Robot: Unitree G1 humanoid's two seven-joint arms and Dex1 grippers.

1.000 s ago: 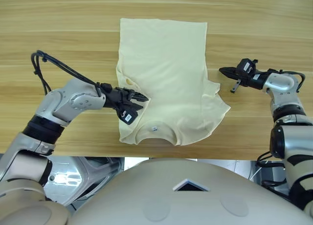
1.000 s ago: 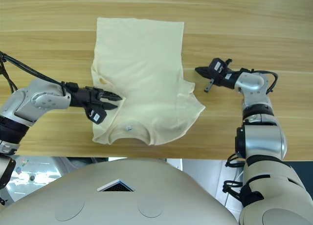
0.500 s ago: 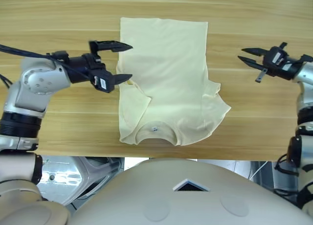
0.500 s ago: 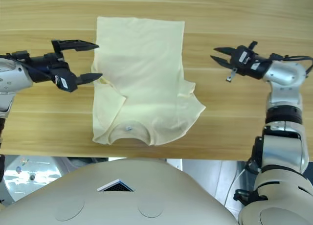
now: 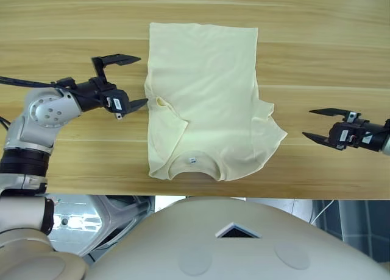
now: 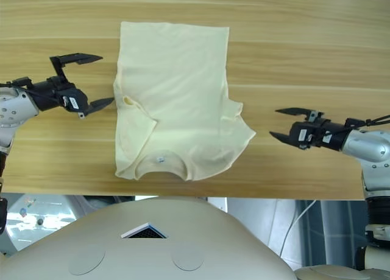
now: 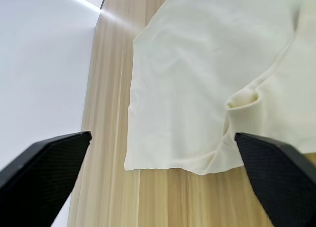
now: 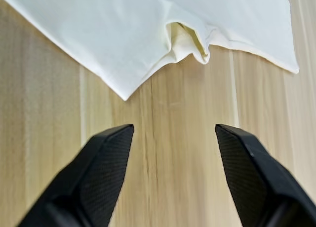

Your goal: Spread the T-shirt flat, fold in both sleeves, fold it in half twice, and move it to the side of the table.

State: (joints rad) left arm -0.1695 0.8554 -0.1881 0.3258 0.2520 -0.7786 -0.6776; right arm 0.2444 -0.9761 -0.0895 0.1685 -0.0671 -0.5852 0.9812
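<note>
Left claw (image 5: pixel 141 80) and right claw (image 5: pixel 308 123) both hover open, empty, flanking the T-shirt (image 5: pixel 204 97), probably lining up the right sleeve fold.

A T-shirt (image 5: pixel 207 97) lies at the middle of the table (image 5: pixel 323 36), collar toward the robot and hem toward the far side. Its left sleeve is folded in on top of the body; the right sleeve juts out onto the bare table. The left gripper (image 5: pixel 141 80) hangs just beside the shirt's left edge. The right gripper (image 5: pixel 308 123) is apart from the right sleeve, farther out to the right.
</note>
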